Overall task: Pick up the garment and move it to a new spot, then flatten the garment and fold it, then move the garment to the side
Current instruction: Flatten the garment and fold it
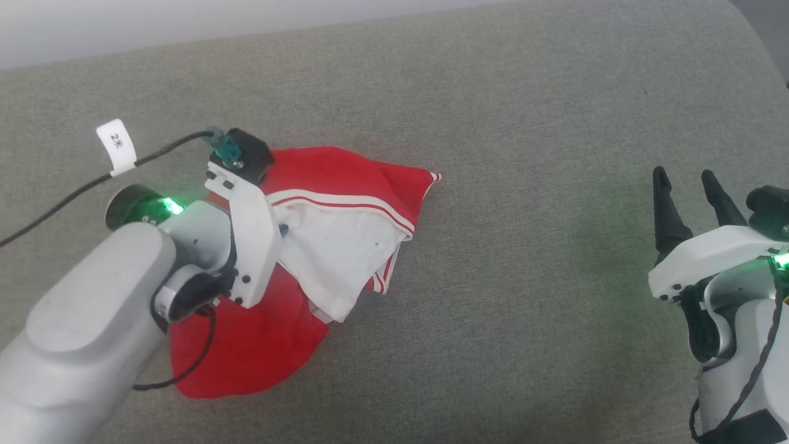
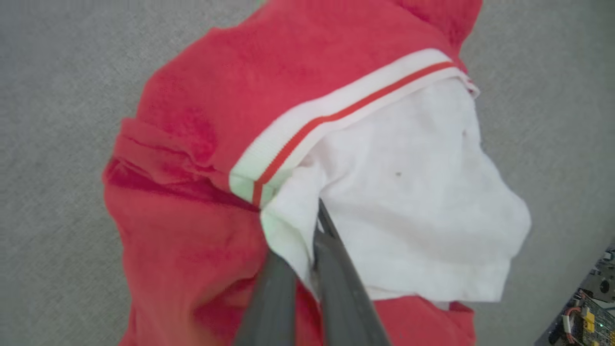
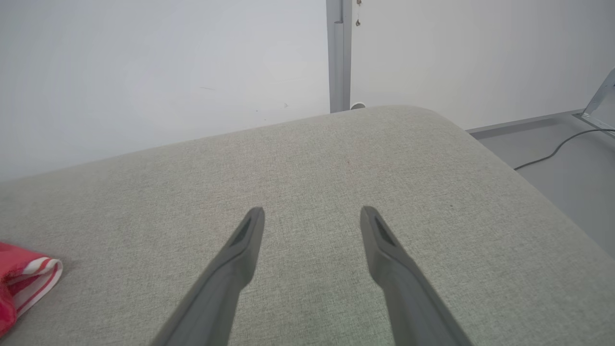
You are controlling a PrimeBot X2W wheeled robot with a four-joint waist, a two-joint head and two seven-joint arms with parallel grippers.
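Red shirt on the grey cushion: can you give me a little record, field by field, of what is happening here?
garment: red T-shirt, crumpled, not flattened
surface: grey cushion
left fingers: closed on the white sleeve edge
right fingers: open, above bare cushion, apart from the garment
stage: fold not yet begun

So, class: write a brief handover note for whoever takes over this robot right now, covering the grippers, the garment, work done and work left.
Left gripper: shut on the garment, pinching a fold of its white sleeve.
Right gripper: open, holding nothing, above the bare grey cushion.
Garment: a crumpled heap lying on the cushion, on the robot's left side.
Done: grip taken on the sleeve.
Left: lift and move it to a new spot, flatten, fold, then move it to the side.
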